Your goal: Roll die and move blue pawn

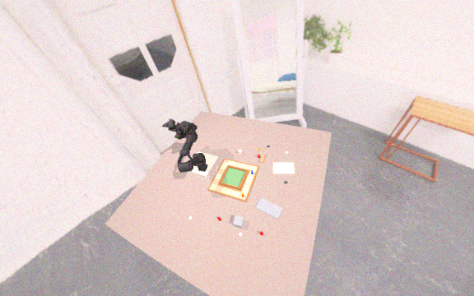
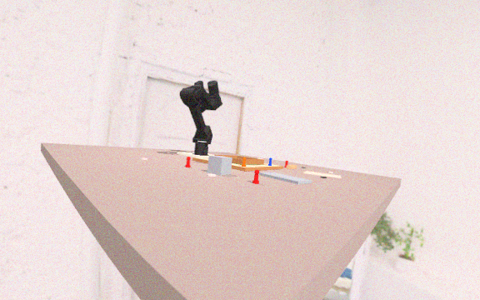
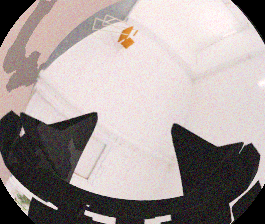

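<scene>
Two dark fingers frame the bottom of the wrist view. Your gripper (image 3: 132, 125) stands nearly fully open with nothing between the jaws, and it looks out at a white wall and the small orange side table (image 3: 126, 36), not at the work.

From the top view, the arm (image 1: 188, 152) sits folded at the back left of the pinkish table top (image 1: 171, 242), just beside the wooden board (image 1: 216, 187). The green tray (image 1: 234, 177) fills the board's middle, and your blue pawn (image 1: 252, 172) stands on its right-hand edge. Several small white bits (image 1: 239, 150) lie scattered around, and you cannot tell at this size which one is the die. Expect it to be light, hard and smooth, so pinch it squarely across two opposite flat faces. A grey block (image 1: 238, 221) and red pawns (image 1: 219, 219) sit nearer you.

In the exterior view the gripper rides high, well apart from everything on the table. White walls, a grey floor, a mirror and a plant surround you.
</scene>
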Motion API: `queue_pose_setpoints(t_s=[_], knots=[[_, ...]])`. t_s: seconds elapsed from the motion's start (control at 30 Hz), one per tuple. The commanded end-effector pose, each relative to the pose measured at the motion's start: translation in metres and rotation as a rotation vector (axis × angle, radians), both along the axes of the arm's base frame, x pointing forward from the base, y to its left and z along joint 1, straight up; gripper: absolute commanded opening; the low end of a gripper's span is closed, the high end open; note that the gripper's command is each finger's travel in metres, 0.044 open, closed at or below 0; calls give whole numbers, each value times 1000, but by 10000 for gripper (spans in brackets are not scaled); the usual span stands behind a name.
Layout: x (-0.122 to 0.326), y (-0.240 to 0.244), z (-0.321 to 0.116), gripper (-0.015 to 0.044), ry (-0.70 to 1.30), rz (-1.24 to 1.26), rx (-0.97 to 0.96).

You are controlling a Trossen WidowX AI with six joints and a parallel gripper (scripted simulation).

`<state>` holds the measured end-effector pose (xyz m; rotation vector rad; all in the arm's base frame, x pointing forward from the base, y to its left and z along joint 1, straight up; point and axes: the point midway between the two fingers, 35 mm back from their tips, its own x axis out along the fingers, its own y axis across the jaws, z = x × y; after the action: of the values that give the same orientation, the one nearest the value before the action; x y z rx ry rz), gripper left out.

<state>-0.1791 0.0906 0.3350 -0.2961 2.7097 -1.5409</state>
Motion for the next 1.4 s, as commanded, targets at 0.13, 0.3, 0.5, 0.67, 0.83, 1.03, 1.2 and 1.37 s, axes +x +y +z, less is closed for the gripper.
queue_pose_setpoints(t_s=[0.13,0.3,0.5,0.67,0.83,1.03,1.2,1.37], knots=[[3,29,4,275,6,-94,-178],[21,97,4,275,62,-314,-590],[68,180,-9,275,232,-574,-1177],[126,234,-36,275,475,-774,-1644],[186,263,-69,275,770,-927,-2013],[262,270,-117,275,1247,-1072,-2394],[320,253,-159,275,1759,-1150,-2617],[368,217,-196,275,2380,-1184,-2688]])
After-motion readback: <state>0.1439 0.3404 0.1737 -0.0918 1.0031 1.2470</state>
